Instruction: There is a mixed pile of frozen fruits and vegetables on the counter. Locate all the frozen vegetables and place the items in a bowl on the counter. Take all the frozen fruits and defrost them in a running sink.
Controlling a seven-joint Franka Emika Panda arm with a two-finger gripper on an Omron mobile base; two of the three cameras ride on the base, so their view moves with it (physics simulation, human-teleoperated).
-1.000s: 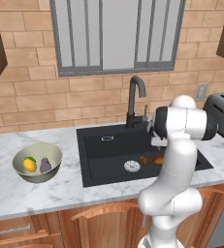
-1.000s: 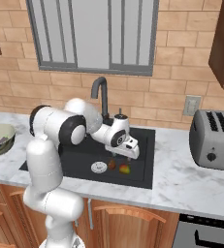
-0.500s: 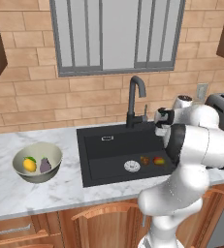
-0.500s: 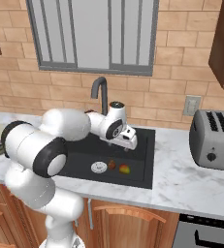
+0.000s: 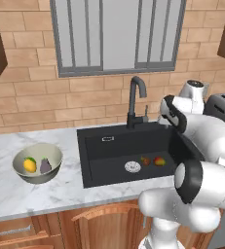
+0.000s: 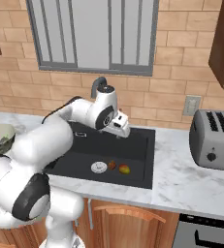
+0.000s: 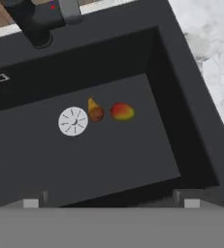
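1. The gripper [image 6: 123, 130] hangs above the far right part of the large black rectangular sink [image 6: 137, 167], its jaws spread wide with nothing between them.
2. The hand view looks down into the basin: a dark red-brown pear-shaped frozen fruit [image 7: 96, 114] lies just right of the round steel drain [image 7: 73, 121], with the red, yellow and green oval fruit [image 7: 122, 111] just beside it.
3. That view also shows the yellow-orange neck of the pear-shaped fruit.
4. The left base view takes in the whole wide pale grey-green bowl [image 5: 50, 152] on the left of the white grey-veined marble tabletop [image 5: 16, 194]; it holds a round yellow-orange vegetable [image 5: 30, 165] and a dull purple-grey pear-shaped one [image 5: 46, 166].
5. The right base view gives part of the silver toaster [image 6: 214, 140] on the right.
6. No writing is legible.
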